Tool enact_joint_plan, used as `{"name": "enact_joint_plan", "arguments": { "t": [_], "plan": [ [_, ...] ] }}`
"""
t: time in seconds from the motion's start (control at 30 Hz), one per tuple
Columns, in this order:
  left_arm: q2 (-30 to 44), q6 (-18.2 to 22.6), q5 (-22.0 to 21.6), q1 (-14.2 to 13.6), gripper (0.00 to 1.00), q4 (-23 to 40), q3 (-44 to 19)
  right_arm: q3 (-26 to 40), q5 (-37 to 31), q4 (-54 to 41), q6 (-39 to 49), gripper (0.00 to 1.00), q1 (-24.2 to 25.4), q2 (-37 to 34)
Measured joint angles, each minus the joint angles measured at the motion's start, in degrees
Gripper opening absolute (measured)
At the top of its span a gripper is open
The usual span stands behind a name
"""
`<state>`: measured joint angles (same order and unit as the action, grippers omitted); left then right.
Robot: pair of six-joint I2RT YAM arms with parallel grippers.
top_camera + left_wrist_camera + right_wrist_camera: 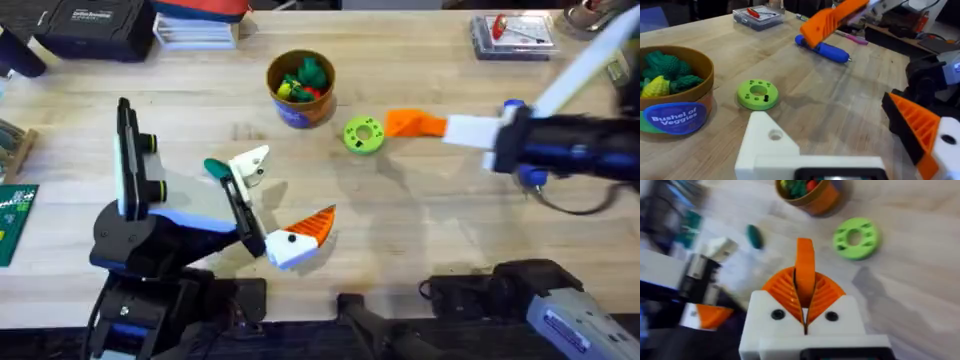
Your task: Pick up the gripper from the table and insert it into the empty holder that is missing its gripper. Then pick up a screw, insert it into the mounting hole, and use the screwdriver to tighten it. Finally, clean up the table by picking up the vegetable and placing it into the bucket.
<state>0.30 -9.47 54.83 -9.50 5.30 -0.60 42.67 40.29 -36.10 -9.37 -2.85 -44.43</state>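
Status: step one is mid-way. Right gripper (415, 123) is clamped on the gripper (805, 262), wedge tip sticking out past the pads, carried above the middle of the table (420, 220), just beside the green disc (363, 134). Not yet seated in the holder (250, 165).

Holder is the bare white finger of the left gripper (285, 195), towards the near-left part of the table. Left claw is spread wide: bare mount on one side, orange-wedged finger (315, 225) on the other.

Left to do, as I read it: insertion, screw, tightening, cleanup.
- Screwdriver (825, 50) lies on the table towards the far right, untouched.
- Small dark peg (766, 97) stands on the disc; may be a screw, can't tell.
- Vegetable (215, 167), small and dark green, lies on the table touching or just beside the holder tip; can't tell which. Bucket (300, 88) sits near the middle of the far edge with other toy veg in it.

In the way: the disc lies close to the path from right gripper to holder, and the vegetable crowds the holder. Clear box (512, 33) at the far-right corner is well clear.
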Motion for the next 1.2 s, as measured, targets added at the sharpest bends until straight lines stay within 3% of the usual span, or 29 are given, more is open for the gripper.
{"name": "enact_joint_plan", "arguments": {
  "t": [0.2, 0.77, 1.2],
  "plan": [
    [0.0, 0.0, 0.0, 0.0, 0.987, 0.0, 0.0, -9.6, 9.8, 13.0, -18.5, 0.009, -3.1, -5.5],
    [0.0, 0.0, 0.0, 0.0, 0.987, 0.0, 0.0, -10.0, 17.1, 48.1, -47.5, 0.009, -21.3, -31.2],
    [0.0, 0.1, -0.6, 0.1, 0.986, -0.1, 0.0, -10.0, 25.3, 70.0, -61.2, 0.009, -23.9, -42.8]
  ]
}}
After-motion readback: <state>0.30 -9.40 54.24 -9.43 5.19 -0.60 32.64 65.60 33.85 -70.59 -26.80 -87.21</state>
